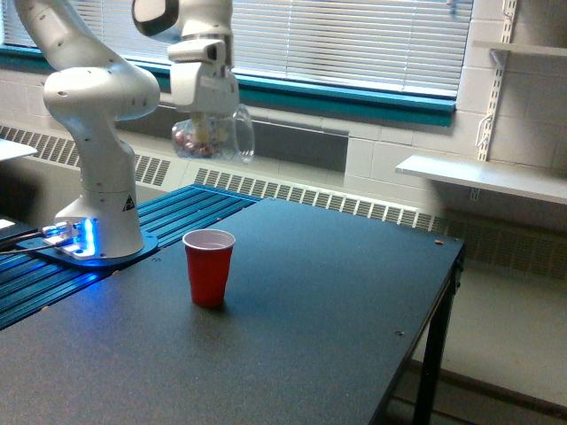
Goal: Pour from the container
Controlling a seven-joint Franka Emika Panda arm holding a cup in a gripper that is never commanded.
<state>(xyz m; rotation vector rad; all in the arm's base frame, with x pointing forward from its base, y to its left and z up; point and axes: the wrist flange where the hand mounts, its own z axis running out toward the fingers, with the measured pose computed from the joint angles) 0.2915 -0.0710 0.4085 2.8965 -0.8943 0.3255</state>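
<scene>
The clear glass mug [209, 138] hangs in the air, tipped nearly onto its side, with pinkish-tan pieces showing low on its left side and its open rim toward the exterior view's right. My gripper [205, 124] is shut on the mug from above. The mug is well above the red plastic cup [209, 266], roughly over it. That cup stands upright on the dark table [337, 328], its white inside showing.
The arm's white base [99, 212] stands on a blue ribbed plate at the exterior view's left. Window blinds and a radiator grille run behind the table. A white shelf [483, 177] sits at the right. The table's right edge drops off near the far corner.
</scene>
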